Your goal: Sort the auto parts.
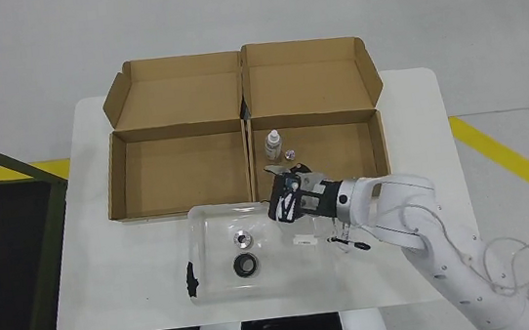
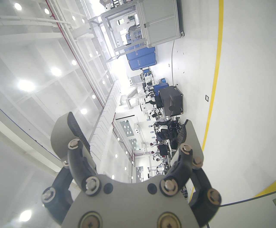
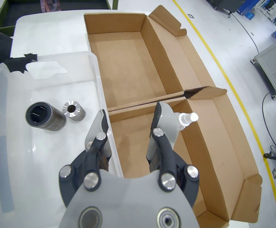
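Top view: two boxes (image 1: pixel 180 170) (image 1: pixel 342 154), one tray (image 1: pixel 211 228), two metal cylinders (image 1: pixel 242 237) (image 1: pixel 247 263).

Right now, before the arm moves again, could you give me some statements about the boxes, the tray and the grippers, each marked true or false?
1. The right gripper is open and empty. True.
2. A dark cylinder and a silver cylinder sit in the clear tray. True.
3. Both cardboard boxes are empty. False: the left box is empty, but the right box holds a white bottle and a small metal part.
4. The left gripper is shut on a part. False: the left gripper is open and holds nothing.
5. The right gripper hangs over the left box. False: it is at the edge between the clear tray and the right box.
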You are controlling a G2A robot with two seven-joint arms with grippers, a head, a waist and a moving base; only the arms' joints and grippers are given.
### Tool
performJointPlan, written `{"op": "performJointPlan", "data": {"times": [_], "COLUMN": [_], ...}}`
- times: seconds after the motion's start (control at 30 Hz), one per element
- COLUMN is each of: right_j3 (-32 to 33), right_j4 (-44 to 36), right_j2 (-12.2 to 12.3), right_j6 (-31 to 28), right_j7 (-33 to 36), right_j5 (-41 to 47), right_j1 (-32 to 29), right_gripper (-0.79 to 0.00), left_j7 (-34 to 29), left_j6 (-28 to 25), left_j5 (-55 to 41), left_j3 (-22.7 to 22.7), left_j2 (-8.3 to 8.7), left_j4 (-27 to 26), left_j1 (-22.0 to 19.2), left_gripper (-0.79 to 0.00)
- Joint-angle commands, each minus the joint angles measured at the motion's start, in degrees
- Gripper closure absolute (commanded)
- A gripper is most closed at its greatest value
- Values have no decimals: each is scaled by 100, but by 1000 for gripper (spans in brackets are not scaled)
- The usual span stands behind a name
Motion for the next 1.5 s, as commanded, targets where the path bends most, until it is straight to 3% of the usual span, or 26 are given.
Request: {"op": "performJointPlan", "data": {"times": [0.0,0.63,1.47], "right_j3": [-94,-1355,-1372], "right_j4": [-55,448,923], "right_j2": [-9,-266,-282], "right_j6": [-27,-200,-98], "right_j7": [-10,-30,41], "right_j5": [-21,-119,-269], "right_j1": [-2,464,296], "right_gripper": [-416,-382,-357], "left_j7": [0,0,0], "left_j6": [0,0,0], "left_j5": [0,0,0], "left_j3": [0,0,0], "left_j2": [0,0,0], "left_j4": [0,0,0], "left_j1": [0,0,0], "left_gripper": [-785,-785,-785]}}
